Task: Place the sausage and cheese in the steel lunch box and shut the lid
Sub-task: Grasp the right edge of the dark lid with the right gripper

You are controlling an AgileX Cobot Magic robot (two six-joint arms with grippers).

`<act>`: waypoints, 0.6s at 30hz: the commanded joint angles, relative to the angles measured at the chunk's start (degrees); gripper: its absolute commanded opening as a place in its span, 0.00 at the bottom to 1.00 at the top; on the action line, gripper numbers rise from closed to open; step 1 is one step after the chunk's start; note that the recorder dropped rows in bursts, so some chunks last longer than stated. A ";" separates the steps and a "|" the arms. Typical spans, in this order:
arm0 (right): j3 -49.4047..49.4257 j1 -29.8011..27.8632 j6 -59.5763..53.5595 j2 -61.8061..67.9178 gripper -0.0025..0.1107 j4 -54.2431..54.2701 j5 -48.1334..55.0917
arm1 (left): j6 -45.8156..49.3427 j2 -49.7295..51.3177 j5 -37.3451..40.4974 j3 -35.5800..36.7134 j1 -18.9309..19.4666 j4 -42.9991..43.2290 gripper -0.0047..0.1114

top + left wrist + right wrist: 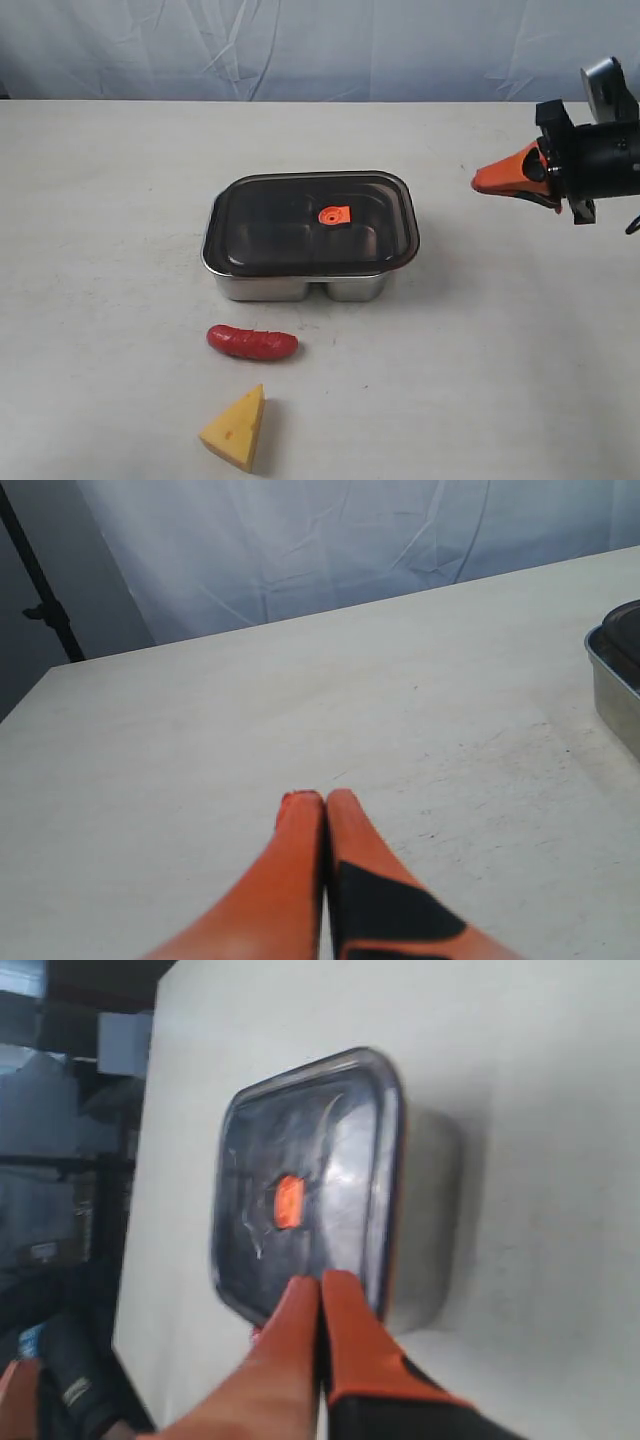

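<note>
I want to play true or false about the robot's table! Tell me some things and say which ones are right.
1. The lid sits on the steel lunch box. True.
2. The sausage is inside the box. False: it lies on the table in front of the box.
3. The cheese lies on the table, apart from the sausage. True.
4. The right gripper holds the cheese. False: it is shut on nothing, beside the box.
5. The left gripper is wide open. False: it is shut.
</note>
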 commanded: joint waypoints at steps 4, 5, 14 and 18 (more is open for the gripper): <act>0.18 1.08 -2.30 4.68 0.02 5.16 -2.61 | -0.12 -0.23 -0.53 0.15 -0.41 0.13 0.04; 0.18 1.59 -2.30 5.48 0.02 5.69 -1.66 | -0.12 -0.23 -0.53 0.15 -0.41 0.13 0.04; 0.18 8.81 -1.83 13.01 0.38 7.34 -2.63 | -0.12 -0.23 -0.53 0.15 -0.41 0.13 0.04; 0.18 9.71 -1.83 13.90 0.61 7.34 -4.82 | -0.12 -0.23 -0.53 0.15 -0.41 0.13 0.04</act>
